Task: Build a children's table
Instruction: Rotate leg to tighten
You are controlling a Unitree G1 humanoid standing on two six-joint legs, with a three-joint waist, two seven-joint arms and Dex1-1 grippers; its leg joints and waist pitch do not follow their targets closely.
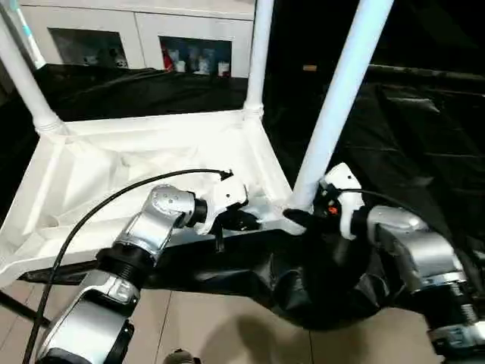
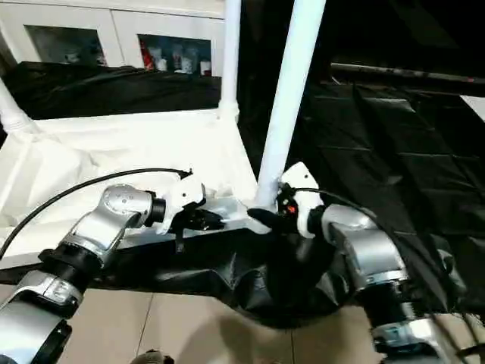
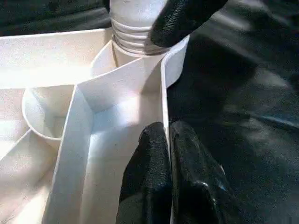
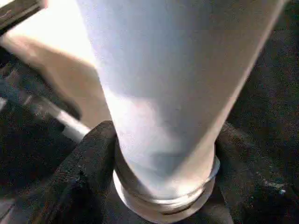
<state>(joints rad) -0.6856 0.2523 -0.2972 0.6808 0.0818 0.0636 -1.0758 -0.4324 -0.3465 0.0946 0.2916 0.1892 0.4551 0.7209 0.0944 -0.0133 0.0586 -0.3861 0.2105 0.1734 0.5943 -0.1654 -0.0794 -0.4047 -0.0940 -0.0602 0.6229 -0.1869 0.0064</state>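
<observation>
The right gripper (image 1: pixel 309 215) has its two black fingers around the base of the near leg (image 1: pixel 339 98), just above the threaded collar, where the leg enters the corner socket of the white tabletop (image 1: pixel 136 163). The left gripper (image 1: pixel 241 220) is closed, and it pinches the thin side wall of the top near that same corner. For this step I think the leg must stay in line with the socket while it is turned, and the left gripper must hold the top firm so that it cannot rotate with the leg. The top lies upside down, with its ribs showing, on a surface under black cloth (image 1: pixel 409 136); two more legs stand at its far corners. Behind is a white cabinet (image 1: pixel 144 34) with glass doors, and below is a pale floor (image 1: pixel 227 326).
</observation>
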